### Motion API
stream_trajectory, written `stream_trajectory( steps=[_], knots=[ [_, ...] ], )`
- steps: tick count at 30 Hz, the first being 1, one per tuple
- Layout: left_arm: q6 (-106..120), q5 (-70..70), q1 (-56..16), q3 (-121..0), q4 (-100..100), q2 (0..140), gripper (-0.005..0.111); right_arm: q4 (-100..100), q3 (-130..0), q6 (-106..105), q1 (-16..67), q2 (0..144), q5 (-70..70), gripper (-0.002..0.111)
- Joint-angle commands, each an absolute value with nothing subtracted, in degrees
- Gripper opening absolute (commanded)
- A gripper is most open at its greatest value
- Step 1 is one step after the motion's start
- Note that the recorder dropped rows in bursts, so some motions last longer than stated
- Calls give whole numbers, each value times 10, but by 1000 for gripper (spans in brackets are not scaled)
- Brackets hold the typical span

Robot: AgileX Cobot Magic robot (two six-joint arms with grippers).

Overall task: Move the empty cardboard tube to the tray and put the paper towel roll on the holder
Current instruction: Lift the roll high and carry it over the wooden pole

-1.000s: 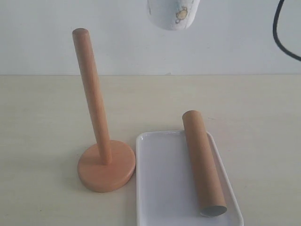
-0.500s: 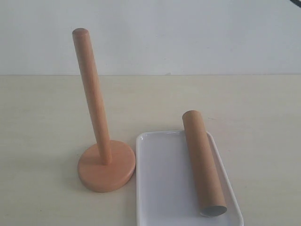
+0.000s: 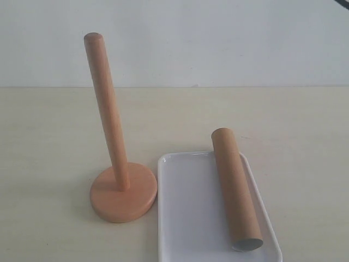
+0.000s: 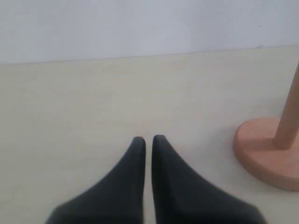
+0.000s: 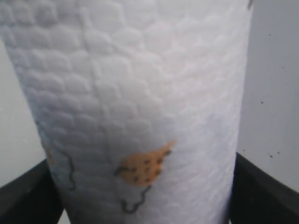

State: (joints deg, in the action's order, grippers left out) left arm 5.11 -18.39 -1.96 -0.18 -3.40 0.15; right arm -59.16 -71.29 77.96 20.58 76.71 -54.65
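Note:
The empty cardboard tube (image 3: 235,188) lies lengthwise in the white tray (image 3: 185,218), along its right side. The wooden holder (image 3: 112,158) stands bare to the left of the tray, its dowel leaning slightly. My left gripper (image 4: 148,140) is shut and empty, low over the table, with the holder's base (image 4: 266,154) a little way off. The paper towel roll (image 5: 135,102) fills the right wrist view, and my right gripper (image 5: 140,196) is clamped around it, black fingers (image 5: 261,191) on both sides. Neither gripper nor the roll shows in the exterior view.
A pale wooden tabletop (image 3: 49,142) stretches around the holder and tray, backed by a plain white wall (image 3: 218,38). The tray's near end runs out of the exterior view's lower edge.
One second ago the roll's lower end hung at the top of the exterior view; it has since risen out of sight. Holder, tube and tray have not moved.

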Motion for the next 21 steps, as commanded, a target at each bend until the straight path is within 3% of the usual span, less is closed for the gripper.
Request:
stream_trajectory(
  steps=[1,21],
  knots=[
    [52,-182,-17,0,-36,0,4,-575,-721,782,208,788,-585,0],
    [52,-182,-17,0,-36,0,4,-555,-721,670,300,861,-494,0]
  ],
)
